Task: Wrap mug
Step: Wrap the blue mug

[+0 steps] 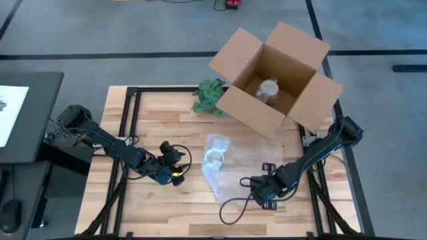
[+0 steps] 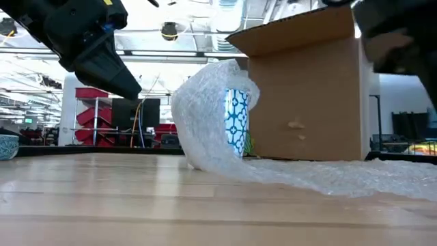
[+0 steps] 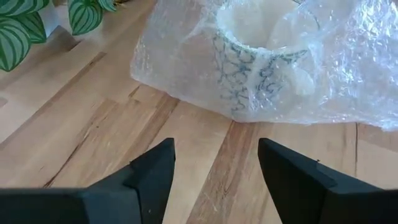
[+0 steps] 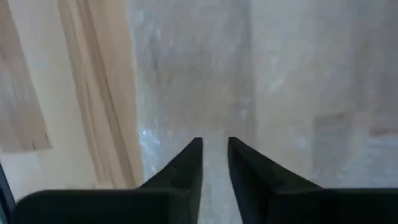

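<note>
Left gripper [image 1: 179,162] spread just left of bubble-wrapped mug [image 1: 215,156]; right gripper [image 1: 248,181] nearly closed over wrap [image 1: 223,179].

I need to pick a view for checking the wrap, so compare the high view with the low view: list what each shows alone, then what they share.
Only the high view shows both arms whole, the left gripper open beside the mug, the right gripper at the sheet's edge, the plant, and a wrapped item inside the box.

Only the low view shows the bubble wrap arching up over the mug's blue pattern, and the room behind.

Both show mug, wrap, box and table.
</note>
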### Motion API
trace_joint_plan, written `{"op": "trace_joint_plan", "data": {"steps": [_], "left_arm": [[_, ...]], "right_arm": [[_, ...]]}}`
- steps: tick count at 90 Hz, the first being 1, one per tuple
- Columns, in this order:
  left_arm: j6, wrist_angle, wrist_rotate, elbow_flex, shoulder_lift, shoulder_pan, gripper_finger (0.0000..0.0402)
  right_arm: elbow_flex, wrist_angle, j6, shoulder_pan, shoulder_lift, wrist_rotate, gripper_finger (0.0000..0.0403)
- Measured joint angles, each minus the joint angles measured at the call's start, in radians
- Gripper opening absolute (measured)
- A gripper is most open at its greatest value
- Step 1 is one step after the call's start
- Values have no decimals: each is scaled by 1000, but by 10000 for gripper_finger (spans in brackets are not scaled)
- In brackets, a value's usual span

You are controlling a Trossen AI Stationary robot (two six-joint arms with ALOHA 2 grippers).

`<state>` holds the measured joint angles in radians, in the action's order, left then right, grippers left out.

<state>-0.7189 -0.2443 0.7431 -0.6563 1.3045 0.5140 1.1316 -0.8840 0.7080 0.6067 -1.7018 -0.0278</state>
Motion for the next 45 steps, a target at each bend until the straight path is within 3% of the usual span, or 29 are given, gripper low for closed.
{"op": "trace_joint_plan", "data": {"steps": [16,27,37,45], "left_arm": [[0,-1,0,0,0,0,212],[0,-5,0,0,0,0,212],[1,-5,0,0,0,0,212],[1,-5,0,0,0,0,212]], "right_arm": [[0,-31,-22,-3,-76,15,165],[0,-198,-50,-7,-103,30,209],[-2,-320,-32,1,-83,6,232],[-46,-307,-27,4,-22,-10,237]]}}
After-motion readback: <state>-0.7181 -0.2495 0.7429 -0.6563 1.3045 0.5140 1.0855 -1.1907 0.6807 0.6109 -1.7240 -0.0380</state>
